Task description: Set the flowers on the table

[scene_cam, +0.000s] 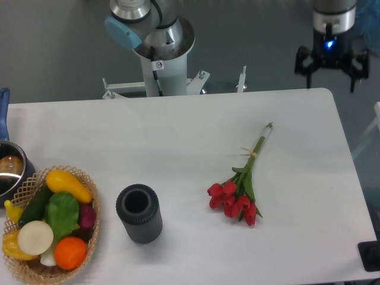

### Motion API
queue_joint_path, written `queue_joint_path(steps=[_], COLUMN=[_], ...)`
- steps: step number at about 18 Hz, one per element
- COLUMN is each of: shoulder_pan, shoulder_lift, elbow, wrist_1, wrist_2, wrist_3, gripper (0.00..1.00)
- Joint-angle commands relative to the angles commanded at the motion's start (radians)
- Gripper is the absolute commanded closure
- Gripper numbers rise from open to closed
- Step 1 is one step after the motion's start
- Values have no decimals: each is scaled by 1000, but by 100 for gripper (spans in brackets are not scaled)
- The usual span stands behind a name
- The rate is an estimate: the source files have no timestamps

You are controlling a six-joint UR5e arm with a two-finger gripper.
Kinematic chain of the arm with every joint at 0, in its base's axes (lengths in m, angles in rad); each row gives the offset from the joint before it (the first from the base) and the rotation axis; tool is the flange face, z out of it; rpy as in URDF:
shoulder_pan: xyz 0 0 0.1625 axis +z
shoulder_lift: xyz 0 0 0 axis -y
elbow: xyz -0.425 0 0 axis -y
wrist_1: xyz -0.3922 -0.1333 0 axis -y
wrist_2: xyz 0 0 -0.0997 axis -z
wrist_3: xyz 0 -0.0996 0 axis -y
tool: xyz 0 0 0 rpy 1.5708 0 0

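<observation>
Camera: flowers (237, 193) flat, diagonal, stems upper-right

A single fixed camera looks steeply down from the near long edge of the large white rounded-corner counter (178, 124), facing the robot's white pedestal base (161, 56) and the grey floor beyond the far edge. It stands far enough back to take in nearly the whole counter; the left edge is cropped, cutting off the dark pot with the blue handle. No second view is given.
</observation>
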State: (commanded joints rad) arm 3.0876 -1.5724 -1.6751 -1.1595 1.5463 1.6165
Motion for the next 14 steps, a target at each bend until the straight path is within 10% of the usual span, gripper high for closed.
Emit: queue_joint_path(steps=[14], shoulder_pan=[52], shoulder_lift=[18], elbow=[8], wrist_1=[-23], wrist_2=[-57], wrist_3=[57], gripper=[0])
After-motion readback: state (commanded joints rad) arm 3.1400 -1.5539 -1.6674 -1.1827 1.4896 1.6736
